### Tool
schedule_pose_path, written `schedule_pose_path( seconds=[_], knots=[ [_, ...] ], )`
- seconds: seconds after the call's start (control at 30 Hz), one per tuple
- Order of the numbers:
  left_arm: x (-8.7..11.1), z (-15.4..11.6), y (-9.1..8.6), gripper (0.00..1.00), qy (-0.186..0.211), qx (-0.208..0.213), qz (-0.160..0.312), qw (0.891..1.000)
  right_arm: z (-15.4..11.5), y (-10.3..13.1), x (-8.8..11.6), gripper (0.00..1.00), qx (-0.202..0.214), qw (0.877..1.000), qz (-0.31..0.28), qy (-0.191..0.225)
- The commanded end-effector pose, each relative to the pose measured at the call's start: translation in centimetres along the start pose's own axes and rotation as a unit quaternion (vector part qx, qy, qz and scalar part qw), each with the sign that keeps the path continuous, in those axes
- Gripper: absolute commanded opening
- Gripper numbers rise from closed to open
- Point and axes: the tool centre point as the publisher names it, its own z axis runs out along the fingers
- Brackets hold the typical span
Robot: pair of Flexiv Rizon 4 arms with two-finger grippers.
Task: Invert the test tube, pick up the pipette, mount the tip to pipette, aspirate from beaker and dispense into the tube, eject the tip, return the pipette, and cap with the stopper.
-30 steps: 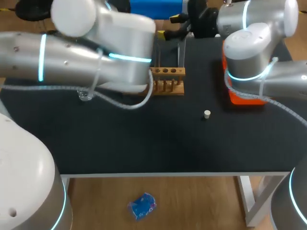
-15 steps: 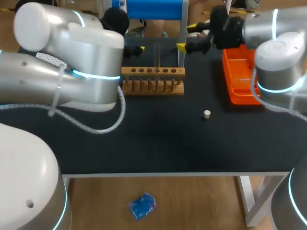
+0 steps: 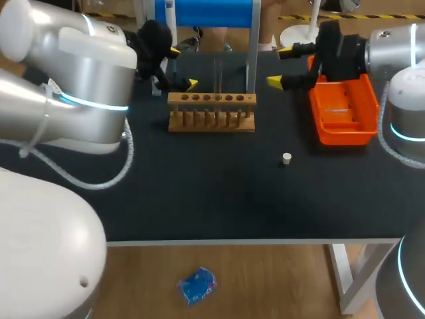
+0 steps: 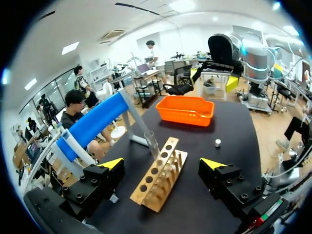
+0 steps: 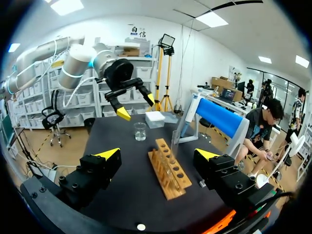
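Observation:
A clear test tube (image 3: pixel 218 74) stands upright in the wooden rack (image 3: pixel 211 111) at the back middle of the black table; in the left wrist view the test tube (image 4: pixel 152 145) rises from the rack (image 4: pixel 158 175). My left gripper (image 3: pixel 182 66) hovers open just left of the rack, holding nothing. On the rack's right my right gripper (image 3: pixel 279 66) hangs open and empty. A small white stopper (image 3: pixel 286 158) lies in front of the rack, to its right. The right wrist view shows the glass beaker (image 5: pixel 140 131) beyond the rack (image 5: pixel 168 168), under my left gripper (image 5: pixel 136 106).
An orange tray (image 3: pixel 345 109) sits at the back right. A blue stand (image 3: pixel 206 12) on grey legs rises behind the rack. A white box (image 5: pixel 156 117) rests beside the beaker. The left arm's bulk covers the table's left part.
Both arms have drawn apart: the left arm swung left and uncovered the rack, the right arm swung right and uncovered the orange tray. Both grippers stayed open.

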Motion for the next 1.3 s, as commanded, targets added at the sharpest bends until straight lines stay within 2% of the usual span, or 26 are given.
schedule_pose_path(
  seconds=[0.03,0.17,0.27,0.47,0.63,0.73,0.83,1.13,1.23,1.3],
  knots=[
    [-0.8,1.2,-0.5,1.00,0.164,-0.018,0.000,0.986,-0.4,0.0,0.1,1.00,0.001,1.000,0.000,0.002],
    [-1.0,1.9,-0.8,1.00,0.183,-0.030,0.010,0.983,-0.3,-0.1,0.2,1.00,-0.008,1.000,0.005,0.008],
    [-1.5,2.2,-1.0,1.00,0.194,-0.025,0.009,0.981,-0.6,-1.8,0.8,1.00,-0.004,1.000,0.006,0.007],
    [-1.8,2.7,-1.0,1.00,0.225,-0.023,0.009,0.974,-3.1,-5.1,2.8,1.00,-0.017,1.000,0.017,-0.016],
    [-1.9,3.1,-0.7,1.00,0.238,-0.026,0.013,0.971,-5.1,-6.8,4.5,1.00,-0.027,0.999,0.008,-0.026],
    [-2.2,3.3,-0.6,1.00,0.248,-0.024,0.009,0.969,-6.2,-7.8,5.7,1.00,-0.034,0.999,-0.003,-0.017],
    [-2.7,3.7,-0.6,1.00,0.251,-0.027,0.010,0.968,-7.3,-8.7,7.0,1.00,-0.048,0.998,-0.021,0.022],
    [-3.4,5.1,-0.9,1.00,0.241,-0.030,0.015,0.970,-7.3,-8.7,7.0,1.00,-0.048,0.998,-0.021,0.022],
    [-3.4,5.6,-1.0,1.00,0.218,-0.028,0.014,0.975,-7.3,-8.7,7.0,1.00,-0.048,0.998,-0.021,0.022],
    [-3.4,5.9,-1.1,1.00,0.183,-0.029,0.015,0.983,-7.3,-8.7,7.0,1.00,-0.048,0.998,-0.021,0.022]
  ],
)
